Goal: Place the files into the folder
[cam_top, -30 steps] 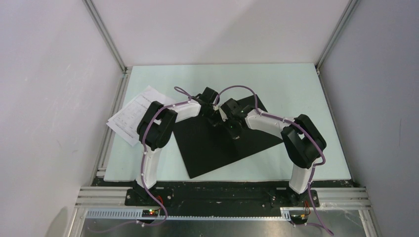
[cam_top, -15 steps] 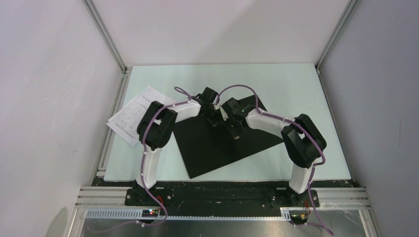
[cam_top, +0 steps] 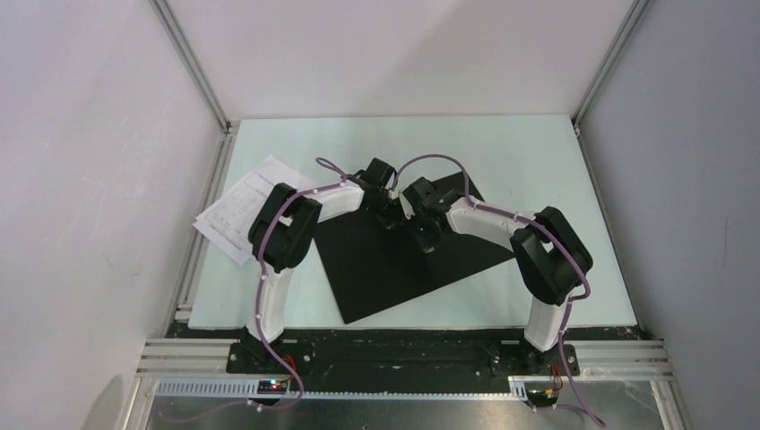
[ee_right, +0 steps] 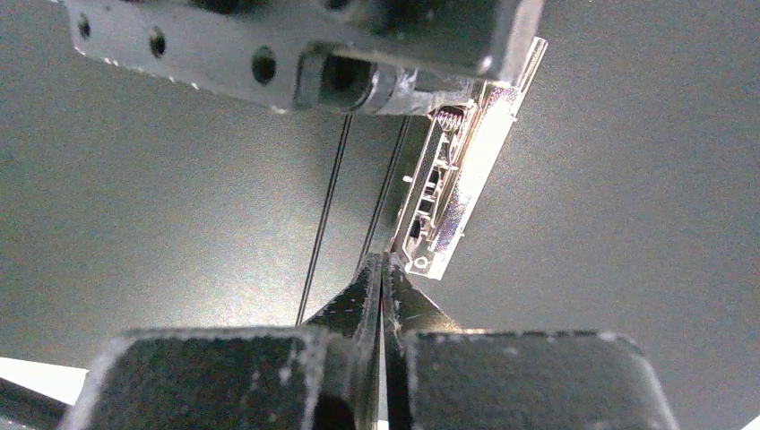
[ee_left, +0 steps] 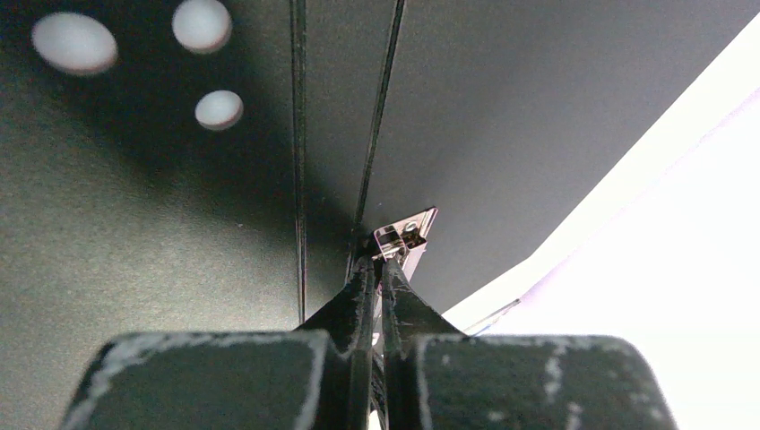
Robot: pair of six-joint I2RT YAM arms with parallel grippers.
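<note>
Metal clip [ee_right: 453, 179] on the open folder [cam_top: 376, 269], black side up on the tabletop [cam_top: 538, 152], probably wants a steady lift: left jaws and right jaws sit pinched shut at its ends, files [cam_top: 235, 210] lying well left.

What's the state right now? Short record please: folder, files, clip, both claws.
folder: open, black inside up, on table
files: outside folder, stacked at table's left edge
clip: on folder's centre crease
left claw: shut, tips at one clip end
right claw: shut, tips at opposite clip end
</note>
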